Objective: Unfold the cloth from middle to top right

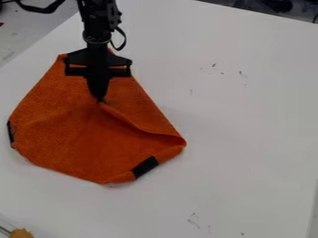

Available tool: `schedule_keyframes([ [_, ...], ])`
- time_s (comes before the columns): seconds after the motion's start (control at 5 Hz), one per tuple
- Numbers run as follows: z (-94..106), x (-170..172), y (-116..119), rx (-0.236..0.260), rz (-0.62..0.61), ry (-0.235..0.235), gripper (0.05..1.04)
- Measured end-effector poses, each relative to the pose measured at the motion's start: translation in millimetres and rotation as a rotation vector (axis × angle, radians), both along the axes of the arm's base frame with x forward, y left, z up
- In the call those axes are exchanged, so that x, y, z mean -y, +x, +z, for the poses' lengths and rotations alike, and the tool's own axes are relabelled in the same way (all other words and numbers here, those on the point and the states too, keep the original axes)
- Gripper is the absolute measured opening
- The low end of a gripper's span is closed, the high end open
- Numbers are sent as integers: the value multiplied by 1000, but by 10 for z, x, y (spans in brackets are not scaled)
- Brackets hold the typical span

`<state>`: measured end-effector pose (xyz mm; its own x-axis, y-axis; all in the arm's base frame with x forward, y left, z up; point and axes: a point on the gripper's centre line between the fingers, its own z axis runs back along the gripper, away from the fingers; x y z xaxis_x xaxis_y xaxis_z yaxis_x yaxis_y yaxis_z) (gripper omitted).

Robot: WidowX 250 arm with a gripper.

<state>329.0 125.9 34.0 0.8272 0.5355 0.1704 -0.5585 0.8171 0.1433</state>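
"Camera view: where does the orange cloth (pixel 68 139) lie?"

"On the white worktop (pixel 248 139), towards its left edge, spread out but partly folded over on itself."

"Which way does it point?"

"Its sharpest corner aims right and a little down the view. The bottom corner is blunter, facing the near side. Up top, part of the outline runs behind the gripper (pixel 101 100)."

"Any long axis?"

"None that I'd call clear; it's about as long as it is wide. The raised fold has a direction, though: it slants from the fingertips down and right, towards that sharp corner."

"And the gripper's state?"

"Clenched on the orange cloth, pinching it at the upper end of the fold. It hangs down from the top of the view, tips lowest, over the cloth's upper middle."

"What about the trim?"

"One black patch (pixel 145 167) sits on the lower right edge, its length slanting up to the right. A narrow black strip (pixel 10 133) stands nearly upright on the left edge."

"Anything else?"

"Dark marks (pixel 214 65) on the worktop, well apart from the cloth."
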Motion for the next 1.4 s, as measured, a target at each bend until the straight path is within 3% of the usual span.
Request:
schedule_keyframes([
  [0.2,245,135,264,41,-21,18,66],
  [0.4,311,309,543,58,-53,12,66],
  [1.0,87,668,998,40,-194,-80,66],
  [1.4,-16,795,1189,48,-256,-106,66],
])
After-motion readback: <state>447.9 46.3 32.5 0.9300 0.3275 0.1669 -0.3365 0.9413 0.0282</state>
